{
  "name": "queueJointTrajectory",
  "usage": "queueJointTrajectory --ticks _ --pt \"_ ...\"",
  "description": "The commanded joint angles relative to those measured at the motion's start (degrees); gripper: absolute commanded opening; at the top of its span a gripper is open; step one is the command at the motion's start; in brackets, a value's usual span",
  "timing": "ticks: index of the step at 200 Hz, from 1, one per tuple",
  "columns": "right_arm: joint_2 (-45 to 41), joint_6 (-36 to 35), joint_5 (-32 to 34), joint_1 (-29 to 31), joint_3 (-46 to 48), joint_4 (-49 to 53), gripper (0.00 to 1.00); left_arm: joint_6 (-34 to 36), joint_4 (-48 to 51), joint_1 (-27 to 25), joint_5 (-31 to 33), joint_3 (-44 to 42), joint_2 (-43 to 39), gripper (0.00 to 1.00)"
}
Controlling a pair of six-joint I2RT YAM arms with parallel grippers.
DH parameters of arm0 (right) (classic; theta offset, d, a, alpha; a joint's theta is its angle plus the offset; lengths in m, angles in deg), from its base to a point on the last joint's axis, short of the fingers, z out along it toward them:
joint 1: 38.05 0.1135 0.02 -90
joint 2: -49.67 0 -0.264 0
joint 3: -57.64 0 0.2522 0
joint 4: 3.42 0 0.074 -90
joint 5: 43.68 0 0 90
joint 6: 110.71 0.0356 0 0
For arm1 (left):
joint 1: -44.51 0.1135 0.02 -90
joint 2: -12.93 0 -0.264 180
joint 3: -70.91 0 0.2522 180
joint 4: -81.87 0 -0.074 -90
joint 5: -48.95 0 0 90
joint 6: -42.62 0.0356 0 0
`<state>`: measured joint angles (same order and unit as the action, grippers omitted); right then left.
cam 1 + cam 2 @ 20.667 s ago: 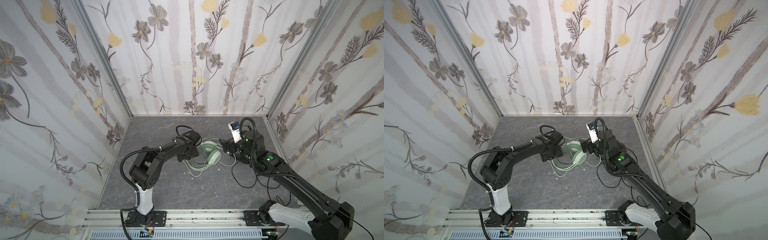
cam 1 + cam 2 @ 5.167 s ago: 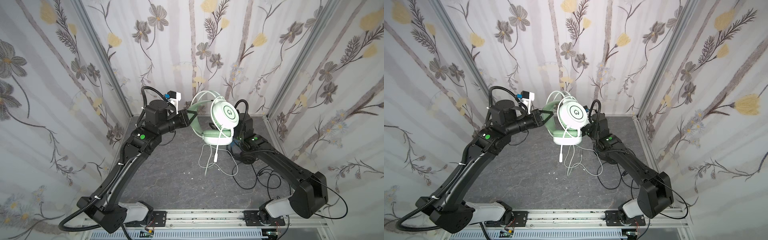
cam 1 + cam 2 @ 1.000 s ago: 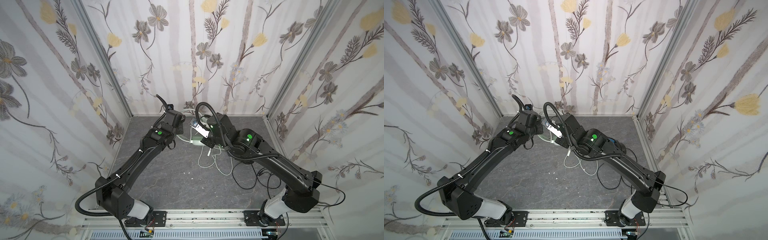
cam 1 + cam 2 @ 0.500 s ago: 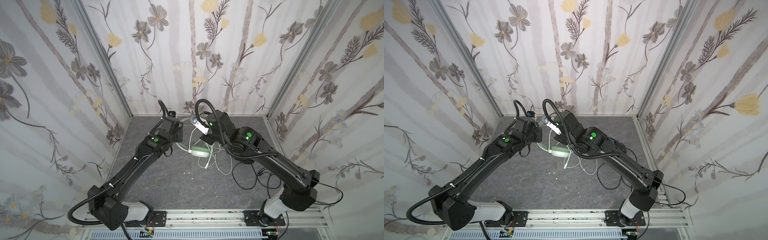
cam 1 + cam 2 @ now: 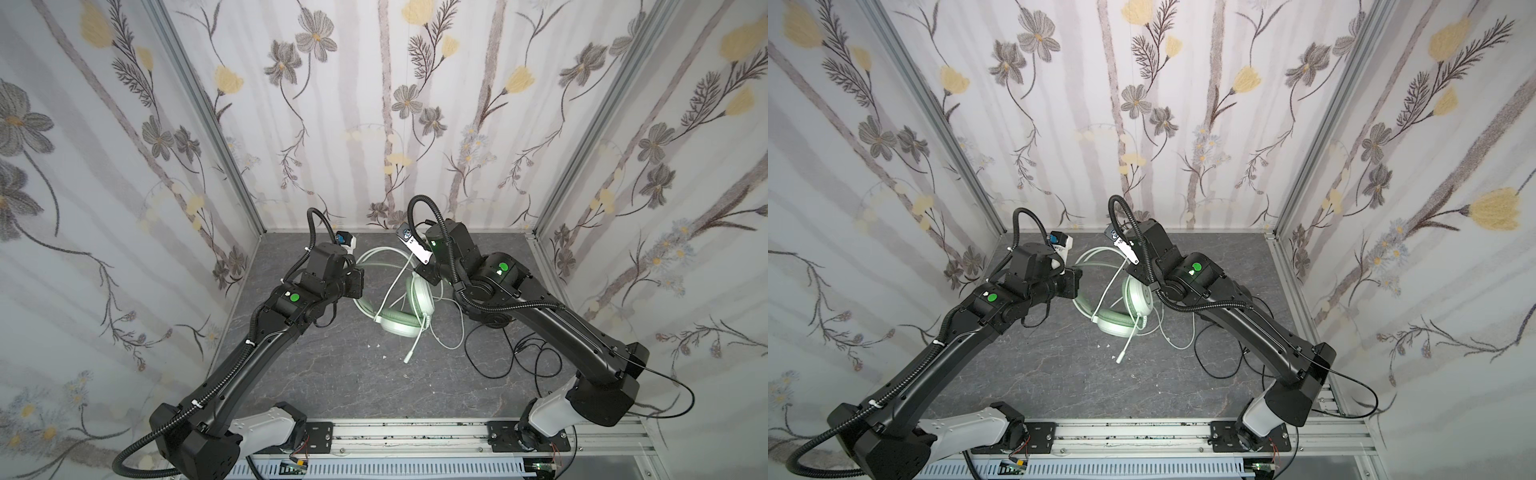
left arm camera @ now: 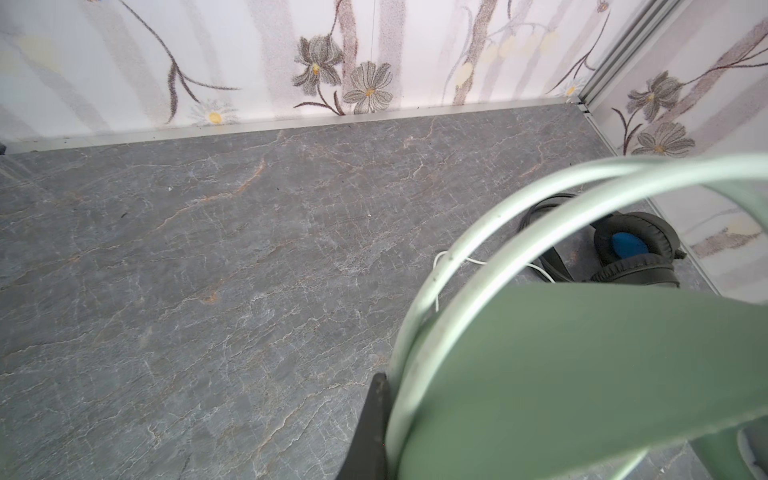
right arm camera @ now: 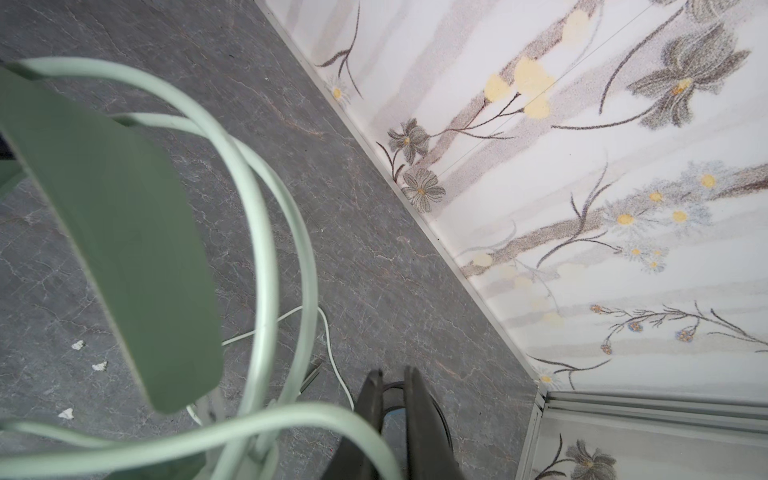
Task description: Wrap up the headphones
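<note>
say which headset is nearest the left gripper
The mint green headset, its hoop right at the left gripper; the black headset, blue inside, lies farther off.

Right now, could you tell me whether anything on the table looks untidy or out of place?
The whitish cable of the mint headset sprawls in loose loops over the table, not wound; a black cable lies tangled beside it, and small white scraps dot the surface.

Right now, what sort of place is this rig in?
Probably a robot data-collection booth, not a home: floral-papered walls held in aluminium framing, a grey stone-look tabletop, and two arms bolted to a slotted rail at its front edge.
</note>
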<state>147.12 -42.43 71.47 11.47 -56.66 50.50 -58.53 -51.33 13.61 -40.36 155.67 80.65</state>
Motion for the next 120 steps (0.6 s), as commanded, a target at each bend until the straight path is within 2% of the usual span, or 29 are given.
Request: queueJointTrajectory --ticks 1,75,120 --pt "-1.54 2.06 -1.14 -1.51 2.64 -6.25 0.15 -1.5 -0.78 0.05 -3.3 0.6 -0.9 0.0" --pt "-7.56 7.19 -7.41 -8.33 14.86 -18.47 0.22 -2.58 -0.51 0.05 -4.05 4.31 -1.97 0.0" --pt "-9.54 13.87 -16.18 -13.07 21.55 -28.85 0.25 -5.8 -1.67 0.07 -5.52 8.13 -2.68 0.0"
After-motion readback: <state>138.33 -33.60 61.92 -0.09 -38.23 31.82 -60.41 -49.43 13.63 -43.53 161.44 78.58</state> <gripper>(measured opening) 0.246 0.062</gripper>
